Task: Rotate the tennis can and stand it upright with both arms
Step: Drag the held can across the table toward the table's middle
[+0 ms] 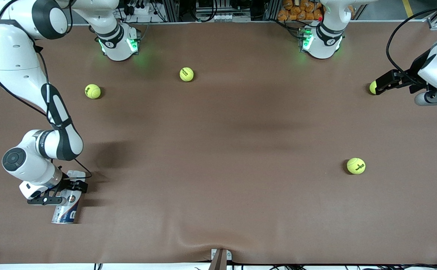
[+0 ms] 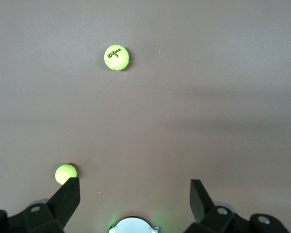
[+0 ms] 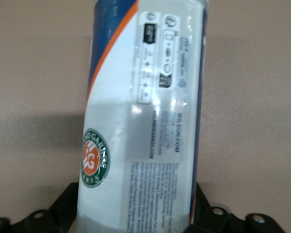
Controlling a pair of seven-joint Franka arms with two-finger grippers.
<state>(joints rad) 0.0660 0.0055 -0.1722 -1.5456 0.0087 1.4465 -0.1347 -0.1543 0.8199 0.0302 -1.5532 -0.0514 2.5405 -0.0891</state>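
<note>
2 fingers of our right gripper (image 1: 65, 188) straddle the lying can (image 1: 67, 207), unclenched; it looks light, slick, best gripped mid-body, while our left gripper (image 1: 381, 87) waits released.

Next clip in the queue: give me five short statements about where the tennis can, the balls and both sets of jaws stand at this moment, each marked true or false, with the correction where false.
1. The tennis can lies on its side at the right arm's end of the table. True.
2. The right gripper is down at the can, its jaws straddling it. True.
3. The left gripper holds a ball. False: its jaws are open and empty, by a tennis ball at the left arm's end.
4. The can stands upright. False: it lies flat.
5. Only two balls lie on the table. False: four show.
</note>
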